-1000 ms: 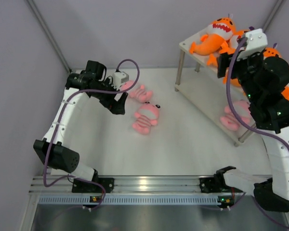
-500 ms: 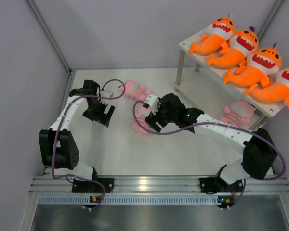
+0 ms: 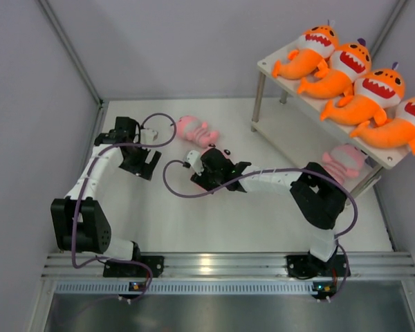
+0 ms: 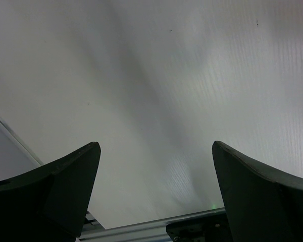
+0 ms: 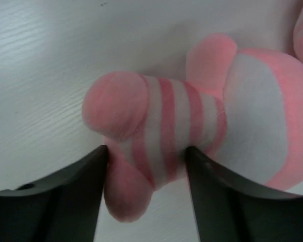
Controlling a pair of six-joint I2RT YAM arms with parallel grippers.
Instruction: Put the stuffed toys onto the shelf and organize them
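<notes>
Several orange shark stuffed toys (image 3: 340, 69) lie in a row on the top board of the shelf (image 3: 268, 65). One pink striped plush (image 3: 344, 160) sits on the lower board. Another pink plush (image 3: 194, 129) lies on the table at the back. A third pink striped plush (image 5: 192, 121) lies mid-table, mostly hidden under my right gripper (image 3: 203, 169) in the top view. In the right wrist view my right gripper (image 5: 146, 166) is closing on its striped body, both fingers touching it. My left gripper (image 3: 144, 162) hangs open over bare table, nothing between its fingers (image 4: 65, 186).
The shelf's grey legs (image 3: 258, 104) stand at the back right. Grey walls close the table on the left and behind. The aluminium rail (image 3: 207, 266) with both arm bases runs along the near edge.
My right arm swung from the shelf down to the mid-table pink plush and its jaws narrowed onto it. My left gripper drew back to the left, staying open.
</notes>
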